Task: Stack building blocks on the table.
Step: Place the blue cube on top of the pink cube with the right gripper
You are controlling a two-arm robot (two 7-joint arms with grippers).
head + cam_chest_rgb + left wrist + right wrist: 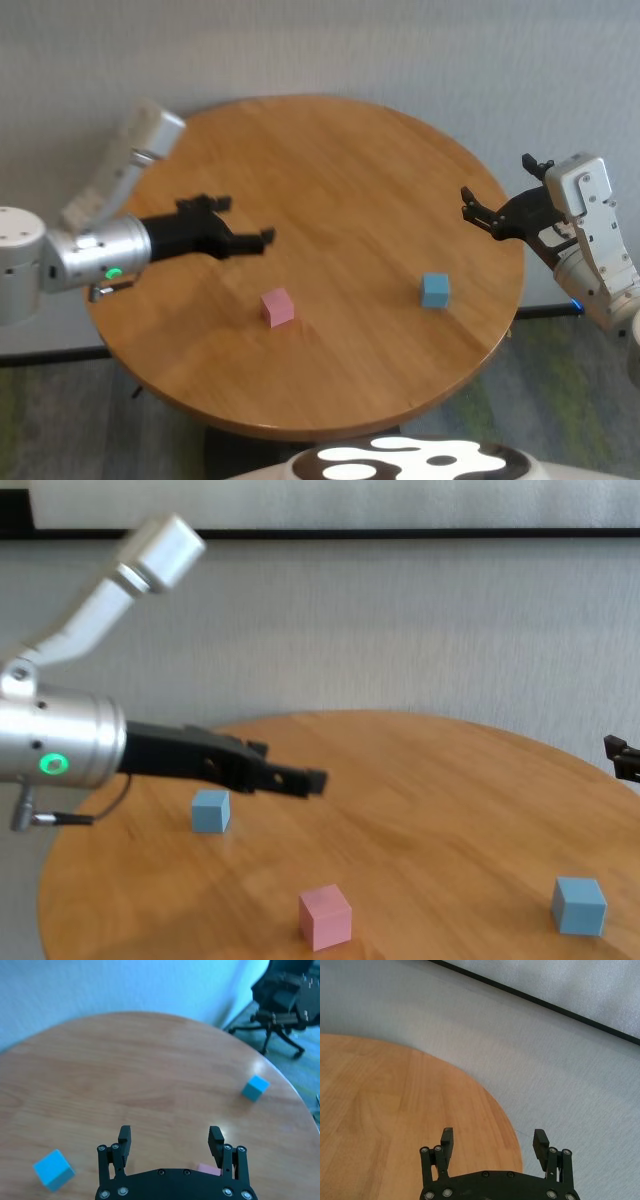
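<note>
On the round wooden table [330, 160], a pale pink cube [277, 307] lies near the front, and a light blue cube [435, 290] lies to its right. A second blue cube [210, 810] lies at the left; my left arm hides it in the head view. My left gripper [255, 240] is open and empty, hovering just behind and left of the pink cube. In the left wrist view its fingers [124, 1136] stand apart, with the pink cube [207, 1168] partly hidden under them. My right gripper [480, 215] is open and empty at the table's right edge.
A black office chair [280, 1005] stands beyond the table on grey floor. A grey wall runs behind the table. My own white and black body [400, 460] shows at the front edge. The table's rim [512, 1135] lies under the right gripper.
</note>
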